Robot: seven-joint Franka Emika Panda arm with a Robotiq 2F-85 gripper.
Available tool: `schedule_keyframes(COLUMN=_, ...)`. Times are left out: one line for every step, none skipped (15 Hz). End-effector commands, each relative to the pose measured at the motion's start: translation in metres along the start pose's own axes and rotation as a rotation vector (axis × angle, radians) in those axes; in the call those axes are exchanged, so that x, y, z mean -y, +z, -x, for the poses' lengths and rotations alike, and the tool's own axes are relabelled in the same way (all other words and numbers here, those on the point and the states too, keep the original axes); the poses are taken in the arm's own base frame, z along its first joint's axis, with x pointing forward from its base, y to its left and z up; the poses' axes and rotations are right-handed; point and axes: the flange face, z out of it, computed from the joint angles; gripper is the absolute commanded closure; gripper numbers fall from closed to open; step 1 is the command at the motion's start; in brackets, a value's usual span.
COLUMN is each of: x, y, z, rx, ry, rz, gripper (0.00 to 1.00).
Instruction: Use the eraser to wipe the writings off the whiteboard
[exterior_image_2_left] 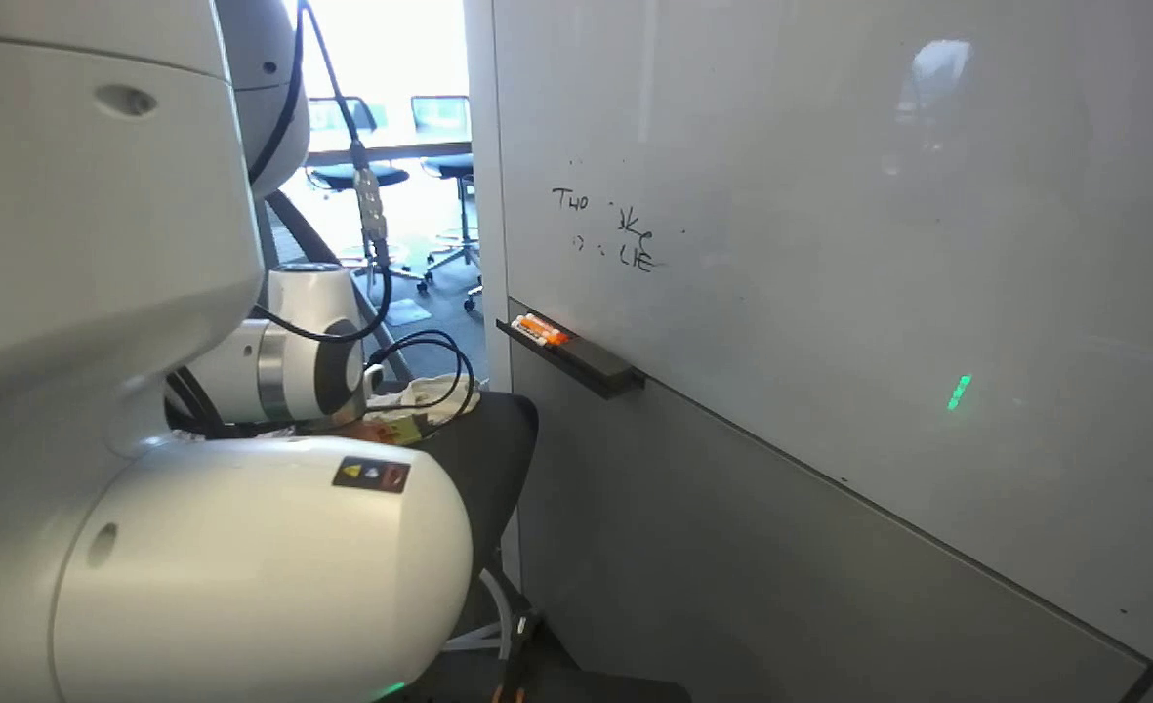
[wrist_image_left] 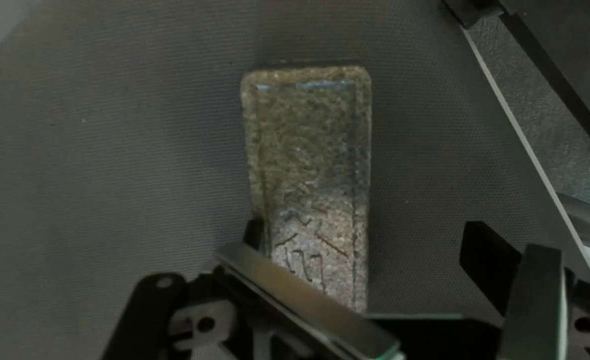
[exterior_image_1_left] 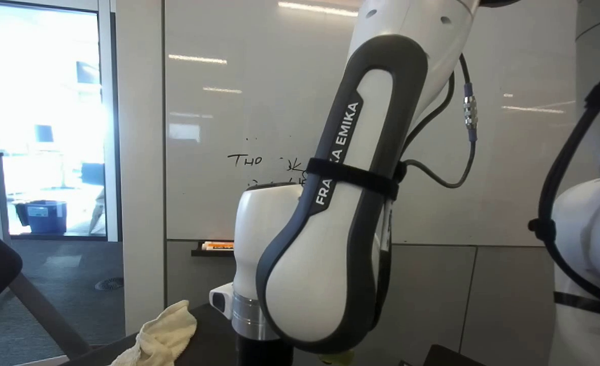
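Observation:
The eraser (wrist_image_left: pixel 309 135), a long speckled grey-green block with dark marks, lies on a dark woven surface (wrist_image_left: pixel 150 150) in the wrist view. My gripper (wrist_image_left: pixel 369 245) is open over its near end. The left finger is at the eraser's left edge and covers its lower part; the right finger is well apart on the right. I cannot tell whether the left finger touches it. The whiteboard (exterior_image_1_left: pixel 482 213) has black writing (exterior_image_1_left: pixel 245 160), partly behind my arm. The whiteboard (exterior_image_2_left: pixel 830 244) and the writing (exterior_image_2_left: pixel 570 201) also show in an exterior view. The fingers are hidden in both exterior views.
A cream cloth (exterior_image_1_left: pixel 162 335) lies on the dark surface; the cloth (exterior_image_2_left: pixel 430 391) also shows in an exterior view. A small ledge (exterior_image_2_left: pixel 600 366) with orange and white markers (exterior_image_2_left: pixel 540 329) sticks out under the whiteboard. A yellow-green thing (exterior_image_2_left: pixel 400 430) lies near the cloth.

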Motion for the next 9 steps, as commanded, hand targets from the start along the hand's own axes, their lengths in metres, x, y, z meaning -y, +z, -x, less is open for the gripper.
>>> schedule_keyframes(x=-0.005, y=0.009, z=0.0, rx=-0.037, ry=-0.033, rz=0.001, gripper=0.25)
schedule_keyframes(x=-0.009, y=0.008, z=0.0, rx=-0.047, ry=-0.031, rz=0.01, gripper=0.27)
schedule_keyframes(x=-0.014, y=0.007, z=0.001, rx=-0.053, ry=-0.029, rz=0.017, gripper=0.34)
schedule_keyframes(x=-0.017, y=0.007, z=0.002, rx=-0.055, ry=-0.031, rz=0.017, gripper=0.41)
schedule_keyframes(x=-0.021, y=0.006, z=0.003, rx=-0.059, ry=-0.026, rz=0.024, gripper=0.51)
schedule_keyframes(x=-0.025, y=0.006, z=0.004, rx=-0.064, ry=-0.026, rz=0.03, gripper=0.54)
schedule_keyframes(x=-0.027, y=0.005, z=0.005, rx=-0.063, ry=-0.038, rz=0.034, gripper=0.66)
schedule_keyframes(x=-0.028, y=0.005, z=0.005, rx=-0.058, ry=-0.051, rz=0.033, gripper=0.72)
schedule_keyframes(x=-0.029, y=0.006, z=0.005, rx=-0.057, ry=-0.047, rz=0.034, gripper=0.78)
